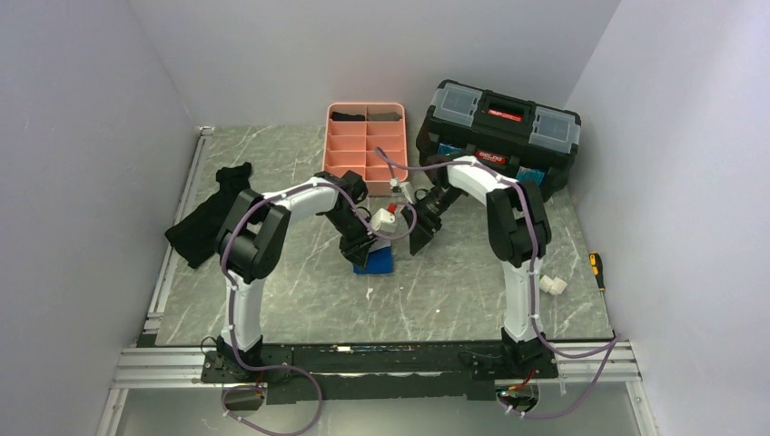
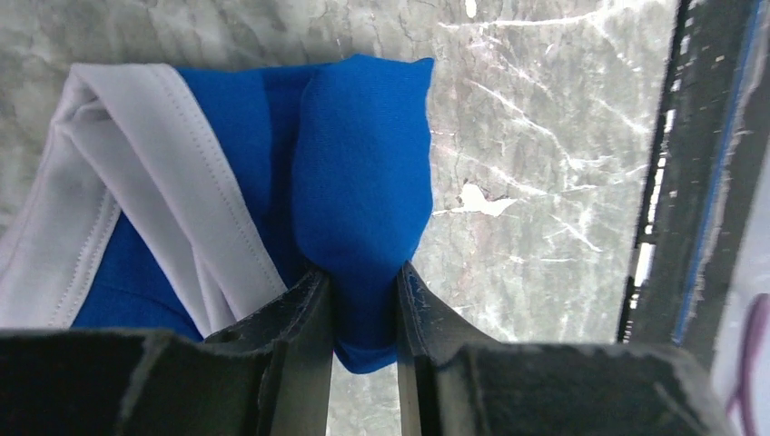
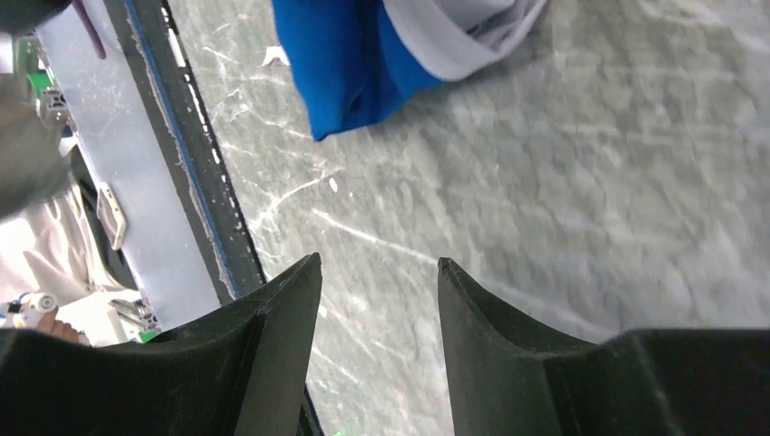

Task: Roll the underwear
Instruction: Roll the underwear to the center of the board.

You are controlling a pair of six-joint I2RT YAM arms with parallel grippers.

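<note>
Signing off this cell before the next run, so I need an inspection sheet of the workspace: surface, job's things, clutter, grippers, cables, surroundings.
Surface: grey marbled table; one white fleck near the garment.
Job's things: blue underwear with white band, mid-table, partly folded.
Clutter: black cloth at left edge; pink tray with dark rolls in its far compartments; black toolbox; small white object and yellow-handled tool at right.
Grippers: left gripper shut on a fold of the underwear; right gripper open, empty, over bare table.
Cables: purple cables along both arms.
Surroundings: plain walls on three sides; metal rail at near edge.
</note>
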